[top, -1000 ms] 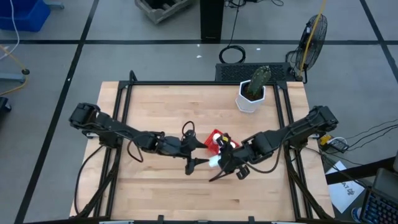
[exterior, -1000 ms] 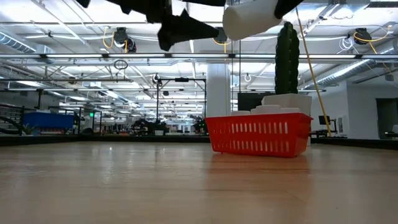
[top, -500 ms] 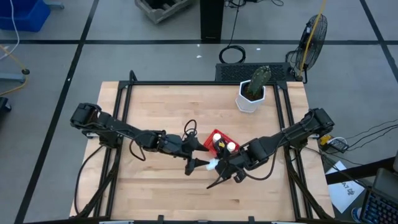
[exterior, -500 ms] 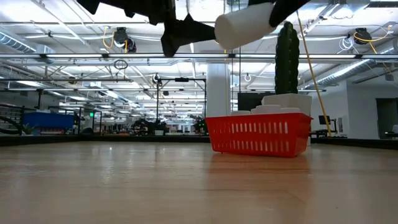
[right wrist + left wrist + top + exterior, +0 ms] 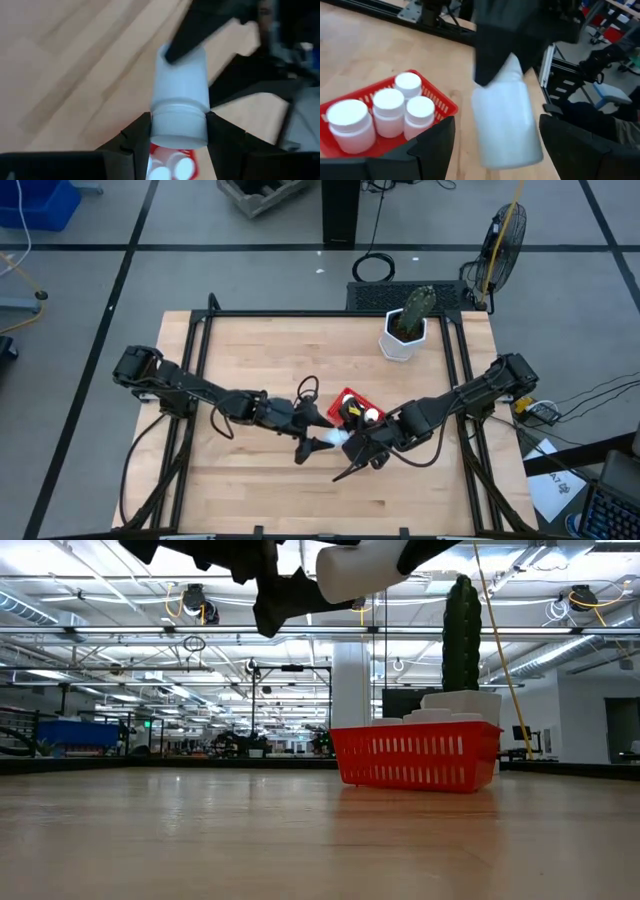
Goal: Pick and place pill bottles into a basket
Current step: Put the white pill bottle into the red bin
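Observation:
My right gripper (image 5: 350, 442) is shut on a white pill bottle (image 5: 334, 440), high above the table just near-left of the red basket (image 5: 348, 398). The bottle lies roughly level, its base toward my left gripper (image 5: 318, 435). My left gripper (image 5: 497, 125) is open, with a finger on either side of the bottle's body (image 5: 507, 125). I cannot tell whether they touch it. Several more white bottles (image 5: 387, 112) stand upright in the basket (image 5: 445, 102). My right gripper pinches the bottle's capped end (image 5: 179, 131) between its two fingers (image 5: 135, 140), one on each side of the cap. The bottle sticks out forward past the fingertips, base away from the gripper. It is lifted clear of the table, slightly tilted (image 5: 355, 565).
A white pot with a green cactus (image 5: 403, 335) stands at the far right of the table, behind the basket (image 5: 415, 758) in the low view. Bare wood (image 5: 240, 480) lies in front of the basket and to its left.
My right gripper has moved the bottle slightly toward the table's left, beside my left gripper. The bottle now lies between the left gripper's open fingers. It has stayed roughly level and clear of the table.

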Controlling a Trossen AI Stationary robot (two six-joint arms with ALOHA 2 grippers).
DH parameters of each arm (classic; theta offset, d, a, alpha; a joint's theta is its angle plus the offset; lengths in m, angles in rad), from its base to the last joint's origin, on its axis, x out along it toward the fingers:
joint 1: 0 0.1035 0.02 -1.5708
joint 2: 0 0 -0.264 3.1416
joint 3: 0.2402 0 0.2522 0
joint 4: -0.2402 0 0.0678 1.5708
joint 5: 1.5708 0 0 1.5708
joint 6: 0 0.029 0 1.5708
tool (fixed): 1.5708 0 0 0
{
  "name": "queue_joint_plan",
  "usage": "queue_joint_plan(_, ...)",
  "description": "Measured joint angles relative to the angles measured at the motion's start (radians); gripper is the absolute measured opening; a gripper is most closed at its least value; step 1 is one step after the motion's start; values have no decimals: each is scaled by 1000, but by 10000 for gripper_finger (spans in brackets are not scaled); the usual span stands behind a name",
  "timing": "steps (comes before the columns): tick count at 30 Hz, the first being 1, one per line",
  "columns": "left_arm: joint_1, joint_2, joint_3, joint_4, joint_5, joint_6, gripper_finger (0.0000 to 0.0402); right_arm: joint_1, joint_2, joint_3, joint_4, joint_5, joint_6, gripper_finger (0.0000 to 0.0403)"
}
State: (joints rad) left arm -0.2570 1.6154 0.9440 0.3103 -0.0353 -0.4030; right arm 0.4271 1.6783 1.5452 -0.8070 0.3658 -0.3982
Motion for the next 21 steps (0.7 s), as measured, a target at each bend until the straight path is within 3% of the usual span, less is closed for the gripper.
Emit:
queue_joint_plan(8, -1, 0, 0, -23, 16, -21, 260, -1, 0, 0, 30, 8, -44, 146)
queue_joint_plan(17, -1, 0, 0, -26, 38, 5, 186, -1, 3, 0, 55, 1, -64, 146)
queue_joint_plan(21, -8, 0, 0, -27, 38, 55, 181, 1, 3, 0, 71, 1, -42, 146)
